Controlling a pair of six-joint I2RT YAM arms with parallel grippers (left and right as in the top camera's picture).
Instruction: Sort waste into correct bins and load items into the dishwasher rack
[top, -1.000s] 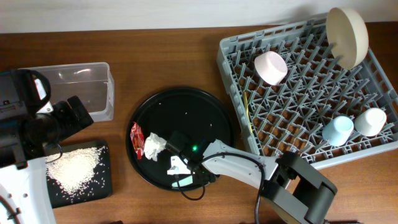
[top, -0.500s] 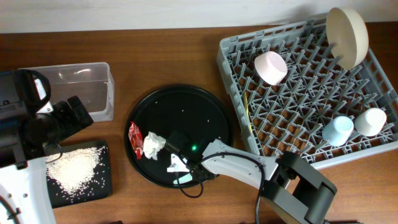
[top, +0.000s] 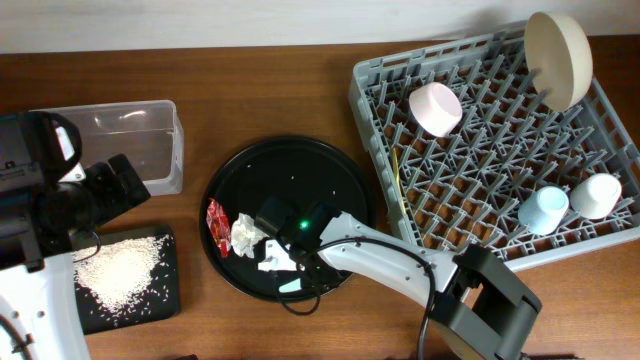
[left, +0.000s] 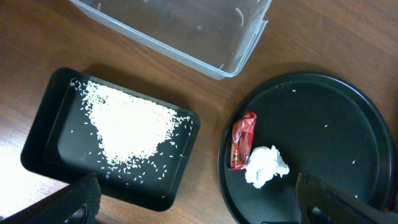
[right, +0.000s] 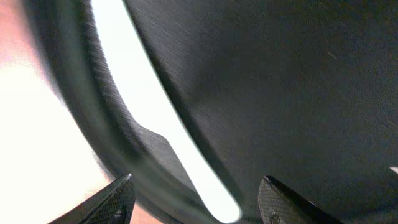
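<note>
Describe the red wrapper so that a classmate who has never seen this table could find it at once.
Start at the big round black tray at the centre of the overhead view, left of the grey rack. Near its left rim lies the red wrapper, beside a crumpled white napkin. It is the only red thing there, narrow and shiny.

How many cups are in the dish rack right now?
3: a pink cup near the rack's upper left, plus a light blue cup and a white cup, side by side near the rack's right edge. Pegs could hide another, though no fourth shows.
</note>
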